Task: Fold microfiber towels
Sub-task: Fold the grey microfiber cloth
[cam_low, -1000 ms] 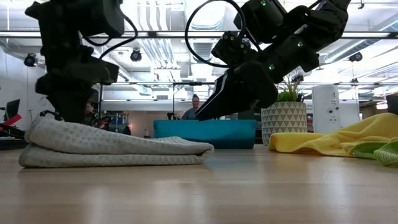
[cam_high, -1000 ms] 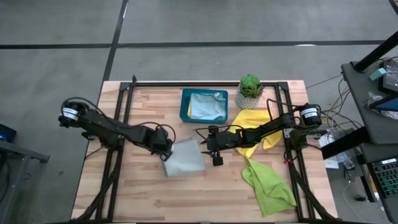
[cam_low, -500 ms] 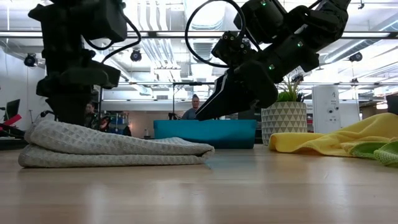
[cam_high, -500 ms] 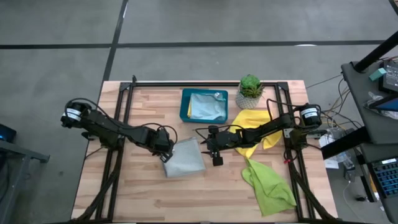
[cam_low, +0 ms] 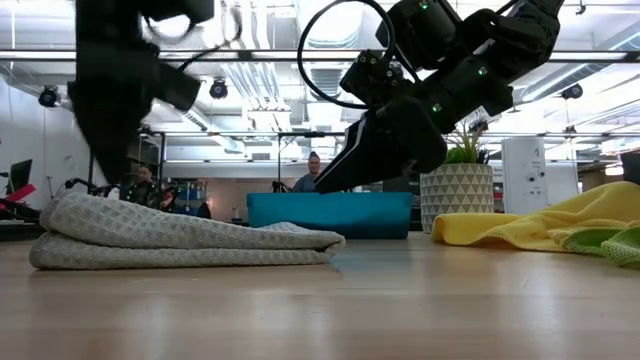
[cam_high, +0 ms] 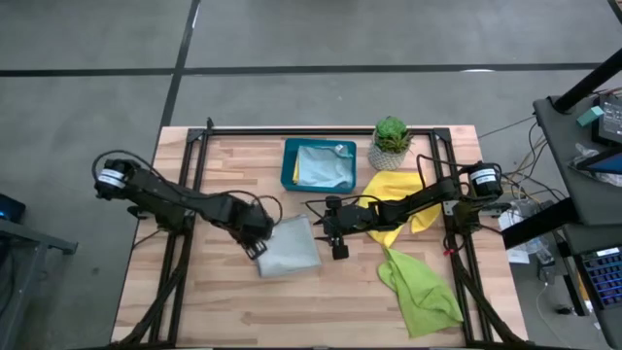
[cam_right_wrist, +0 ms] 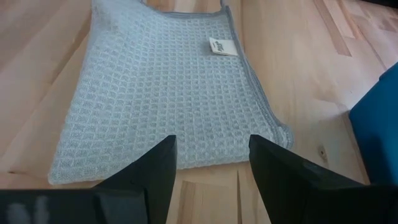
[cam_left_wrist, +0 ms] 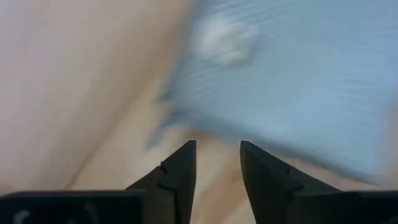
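Folded grey towel [cam_high: 288, 247] lies flat, slightly skewed.

In the left wrist view the grey towel [cam_left_wrist: 292, 81] is smeared by blur. In the low view's upper left, the left arm [cam_low: 120, 90] blurs, cut off by the top edge.

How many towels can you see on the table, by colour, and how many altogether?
Pale grey towel, folded on the table: 1
Light blue towel, in the teal tray: 1
Yellow towels, one partly under the right arm, one in the tray: 2
Lime green towel: 1
Total: 5 towels visible
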`<act>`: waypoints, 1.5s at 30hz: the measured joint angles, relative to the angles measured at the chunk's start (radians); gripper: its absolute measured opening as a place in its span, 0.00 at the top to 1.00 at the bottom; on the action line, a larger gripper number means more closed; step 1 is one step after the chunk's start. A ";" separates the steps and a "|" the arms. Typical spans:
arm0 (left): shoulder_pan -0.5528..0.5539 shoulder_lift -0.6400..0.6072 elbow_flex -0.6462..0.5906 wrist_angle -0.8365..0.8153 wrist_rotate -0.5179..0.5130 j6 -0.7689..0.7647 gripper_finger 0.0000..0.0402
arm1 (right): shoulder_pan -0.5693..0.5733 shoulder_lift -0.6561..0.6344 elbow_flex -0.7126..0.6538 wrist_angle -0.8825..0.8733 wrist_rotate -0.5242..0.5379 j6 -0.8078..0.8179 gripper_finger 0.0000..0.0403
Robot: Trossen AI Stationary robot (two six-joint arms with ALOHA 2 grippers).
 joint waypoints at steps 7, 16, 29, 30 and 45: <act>-0.177 0.000 -0.008 0.378 -0.001 0.198 0.73 | 0.015 0.017 0.000 0.121 -0.185 0.025 0.61; -0.232 0.077 -0.096 0.649 -0.107 0.206 0.78 | 0.060 0.143 0.000 0.396 -0.195 0.042 0.93; -0.242 0.201 -0.124 0.659 0.038 0.190 0.99 | 0.059 0.155 0.000 0.247 -0.262 -0.058 0.98; -0.242 0.209 -0.125 0.659 0.047 0.189 0.99 | 0.059 0.155 0.000 0.239 -0.262 -0.065 0.98; -0.237 0.151 -0.122 0.706 0.164 0.140 1.00 | 0.048 0.142 0.000 0.242 -0.252 -0.050 0.98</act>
